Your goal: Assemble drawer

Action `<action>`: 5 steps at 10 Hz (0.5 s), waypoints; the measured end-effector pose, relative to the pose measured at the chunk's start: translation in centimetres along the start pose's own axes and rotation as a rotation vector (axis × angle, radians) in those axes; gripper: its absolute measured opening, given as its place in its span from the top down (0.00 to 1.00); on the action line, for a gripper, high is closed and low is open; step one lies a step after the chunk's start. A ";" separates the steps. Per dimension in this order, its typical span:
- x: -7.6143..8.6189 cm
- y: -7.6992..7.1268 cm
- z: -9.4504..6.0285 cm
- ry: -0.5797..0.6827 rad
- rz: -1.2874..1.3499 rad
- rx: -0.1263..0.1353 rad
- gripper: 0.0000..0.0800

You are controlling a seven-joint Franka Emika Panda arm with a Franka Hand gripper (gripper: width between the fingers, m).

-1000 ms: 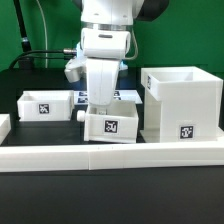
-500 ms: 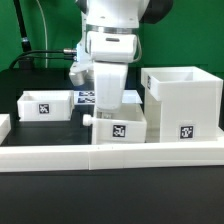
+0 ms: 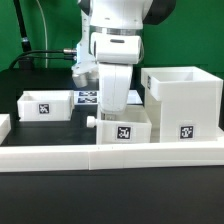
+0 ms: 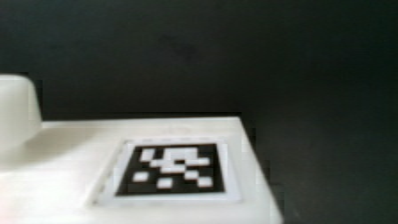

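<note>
Black table [image 3: 40,185] fills the exterior view, with a green backdrop [image 3: 30,25] and dark cables [image 3: 45,55] at the far left. A low white wall [image 3: 60,153] runs across the near side from left to right.

Behind the wall stand three white parts. The left tray [image 3: 45,104] sits open side up, its tag facing the camera; nothing shows inside it. The middle tray [image 3: 128,128] rests just behind the wall, tag to the front and a small knob [image 3: 90,121] sticking out on its left. The casing [image 3: 185,100], the tallest part, stands at the right, open at the top, with a tag low on its front; its inside is hidden. The middle tray is just beside the casing, and whether they touch cannot be told. The marker board [image 3: 86,97] lies flat farther back, partly hidden by the arm [image 3: 115,50].

The gripper [image 3: 116,110] reaches straight down to the middle tray's left rim. Its fingertips are hidden there, so how wide it stands cannot be told, but it grips the tray.

On the wrist view, blurred, a white face bearing a tag [image 4: 175,168] lies against the dark table, with a rounded white form [image 4: 15,108] at one edge that cannot be identified.
</note>
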State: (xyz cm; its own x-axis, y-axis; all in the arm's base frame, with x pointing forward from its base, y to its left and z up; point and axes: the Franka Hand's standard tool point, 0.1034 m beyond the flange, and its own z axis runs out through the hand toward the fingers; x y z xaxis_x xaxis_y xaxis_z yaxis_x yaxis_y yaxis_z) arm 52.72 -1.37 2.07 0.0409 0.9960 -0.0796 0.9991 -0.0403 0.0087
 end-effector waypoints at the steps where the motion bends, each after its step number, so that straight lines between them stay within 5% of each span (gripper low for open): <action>1: 0.0 0.1 0.0 0.006 0.004 -0.030 0.95; 5: -0.3 -0.1 0.3 0.009 0.018 -0.027 0.95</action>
State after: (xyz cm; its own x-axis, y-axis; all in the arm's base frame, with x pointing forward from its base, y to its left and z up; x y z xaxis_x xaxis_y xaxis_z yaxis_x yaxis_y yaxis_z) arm 52.59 -1.73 1.82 0.0583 0.9958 -0.0703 0.9978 -0.0558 0.0372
